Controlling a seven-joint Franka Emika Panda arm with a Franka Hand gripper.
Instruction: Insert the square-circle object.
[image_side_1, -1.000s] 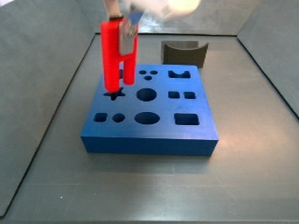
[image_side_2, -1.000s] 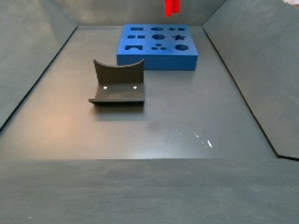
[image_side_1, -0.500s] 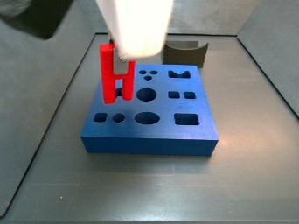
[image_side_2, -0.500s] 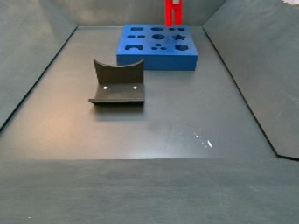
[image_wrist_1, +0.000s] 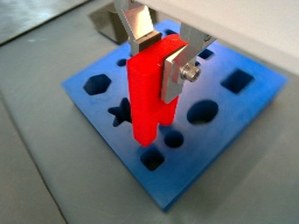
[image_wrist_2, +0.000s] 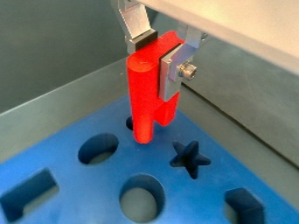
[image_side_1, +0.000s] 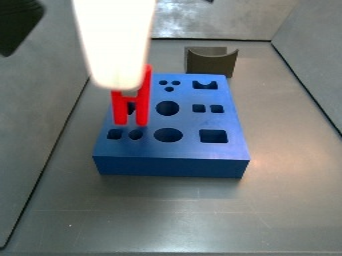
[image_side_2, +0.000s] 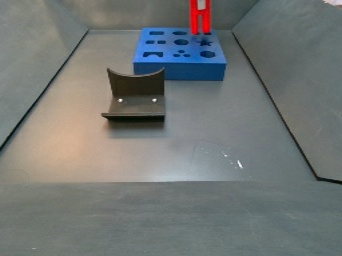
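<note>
My gripper (image_wrist_1: 158, 59) is shut on the square-circle object (image_wrist_1: 149, 96), a bright red two-column peg held upright by its upper part. Both wrist views show the silver fingers (image_wrist_2: 173, 68) clamped on it. The peg's lower end (image_wrist_2: 142, 136) hangs close over the top of the blue block (image_wrist_2: 70, 184), between a round hole (image_wrist_2: 100, 149) and a star hole (image_wrist_2: 187, 157). I cannot tell whether it touches. In a side view the gripper (image_side_1: 120, 60) is a blurred white body above the peg (image_side_1: 127, 108), over the block's (image_side_1: 174, 135) left part. In a side view the peg (image_side_2: 199, 17) stands over the block (image_side_2: 183, 55).
The dark grey fixture shows in both side views (image_side_2: 134, 95) (image_side_1: 210, 60), on the grey floor apart from the block. The block's top has several shaped holes. Grey walls (image_side_2: 40, 40) close in the floor.
The gripper has carried the red peg down and towards the block's near-left holes. The peg's lower end now sits lower, close to the block's top.
</note>
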